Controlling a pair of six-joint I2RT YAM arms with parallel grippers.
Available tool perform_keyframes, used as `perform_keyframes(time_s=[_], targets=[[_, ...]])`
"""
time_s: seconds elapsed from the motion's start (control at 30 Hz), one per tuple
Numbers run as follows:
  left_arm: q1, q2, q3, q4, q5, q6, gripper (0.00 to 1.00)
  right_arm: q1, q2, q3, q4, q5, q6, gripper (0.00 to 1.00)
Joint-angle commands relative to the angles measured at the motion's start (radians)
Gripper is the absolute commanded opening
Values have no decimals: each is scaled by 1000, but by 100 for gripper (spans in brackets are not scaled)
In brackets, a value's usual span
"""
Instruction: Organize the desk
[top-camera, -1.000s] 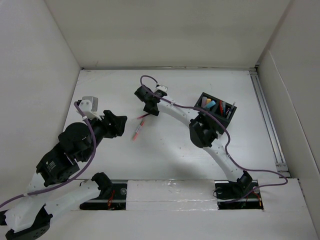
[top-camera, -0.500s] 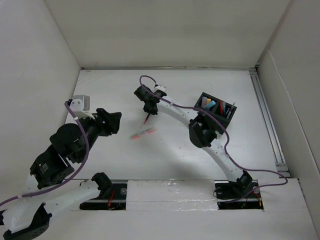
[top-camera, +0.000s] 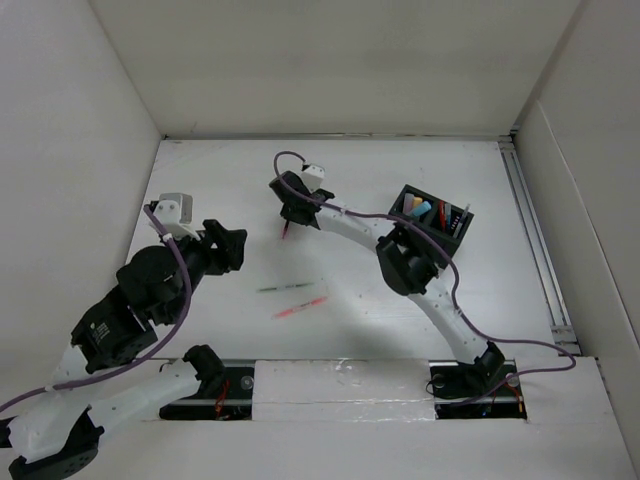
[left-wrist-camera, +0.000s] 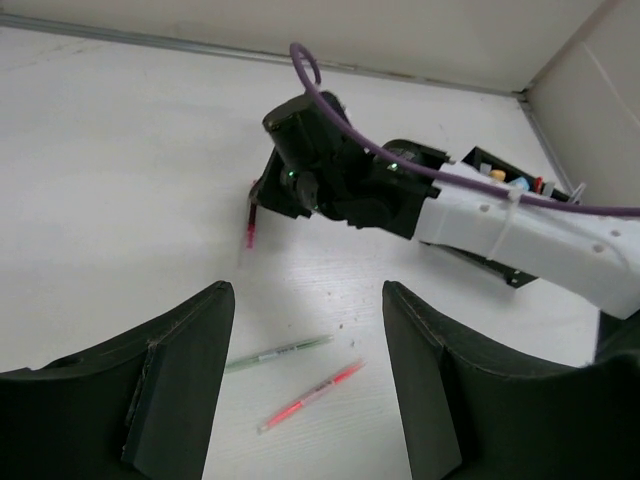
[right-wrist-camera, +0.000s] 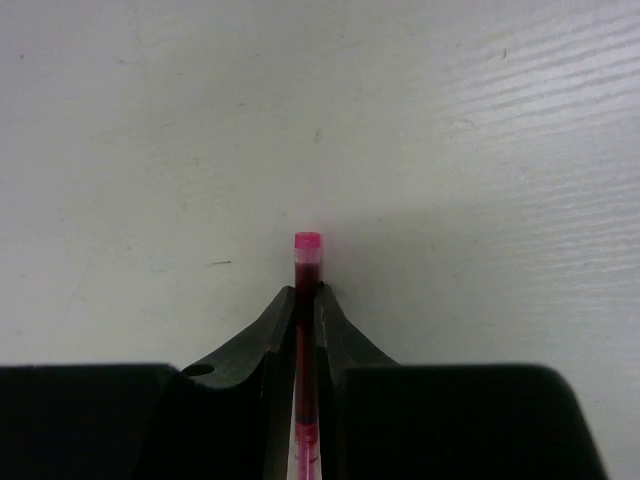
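Slippage is looming: R gripper (right-wrist-camera: 307, 292) is pinching red pen (right-wrist-camera: 307, 255) w/ jaw tips only, cap poking out ahead, so it's risking pivoting/dropping onto desk (right-wrist-camera: 450, 120) beneath.

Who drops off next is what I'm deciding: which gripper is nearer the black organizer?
Right. The right gripper, shut on a red pen, hangs apart from the organizer on its left-arm side; the left gripper, open, lies farther out that same way.

desk (top-camera: 200, 180): green pen (top-camera: 283, 288), pink pen (top-camera: 300, 307) | right end effector (top-camera: 289, 226): apparently gripping red pen (top-camera: 287, 234)
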Motion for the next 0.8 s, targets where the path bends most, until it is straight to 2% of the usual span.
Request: perform_keyframes(time_s=[0.0,0.1,0.17,0.2,0.23,0.3,0.37,0.43,0.47,0.53,0.57,0.67,0.77], targets=[[-5,6,-32,2,-19,-2,56,-26,-134,-63,196,24,-152,0],[-5,3,-65,10,1,-14,56,-52,-259,-192,339,-4,-243,0],[-5,9,-83,10,19,-19,56,-77,-347,-347,416,-19,-322,0],[-5,16,-103,16,45,-14,56,-101,-448,-464,510,-27,-378,0],[-5,19,-112,16,45,-3,56,-102,-503,-466,511,-27,-407,0],[-14,29,-135,29,107,16,57,-144,-620,-649,575,-33,-455,0],[-14,52,-126,29,186,50,57,-190,-798,-805,580,-18,-550,0],[-14,74,-126,36,237,82,57,-221,-972,-890,562,-4,-668,0],[-14,83,-128,40,306,89,58,-233,-1023,-922,545,11,-700,0],[-14,129,-115,31,372,102,58,-267,-1123,-988,420,86,-759,0],[-14,143,-114,27,451,107,58,-283,-1215,-1010,390,100,-776,0],[-14,204,-115,20,583,115,58,-373,-1364,-1108,346,127,-834,0],[-14,270,-117,25,663,142,58,-499,-1429,-1203,396,50,-897,0]])
